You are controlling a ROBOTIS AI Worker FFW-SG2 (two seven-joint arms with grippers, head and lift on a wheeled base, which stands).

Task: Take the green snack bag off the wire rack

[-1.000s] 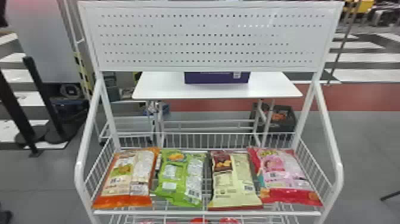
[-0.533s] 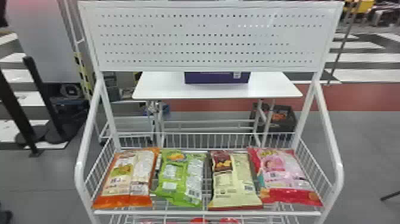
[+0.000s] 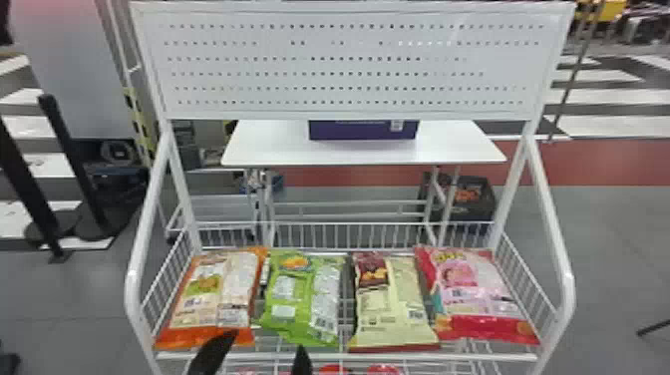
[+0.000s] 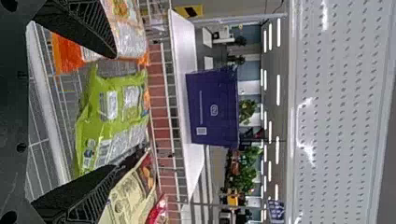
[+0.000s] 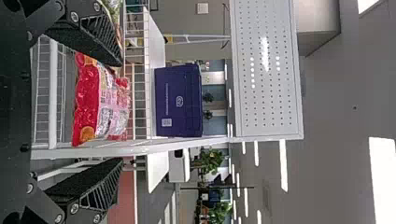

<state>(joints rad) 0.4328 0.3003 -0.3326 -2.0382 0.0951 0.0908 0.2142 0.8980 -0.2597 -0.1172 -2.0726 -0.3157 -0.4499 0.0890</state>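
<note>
The green snack bag point(image 3: 302, 298) — crinkled, white-labelled — lies on the wire rack point(image 3: 344, 357), second from left.

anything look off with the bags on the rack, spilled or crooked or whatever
Only mildly: the green snack bag looks crumpled, its near edge slanting against the straight front rail. I see no spill or tear.
</note>
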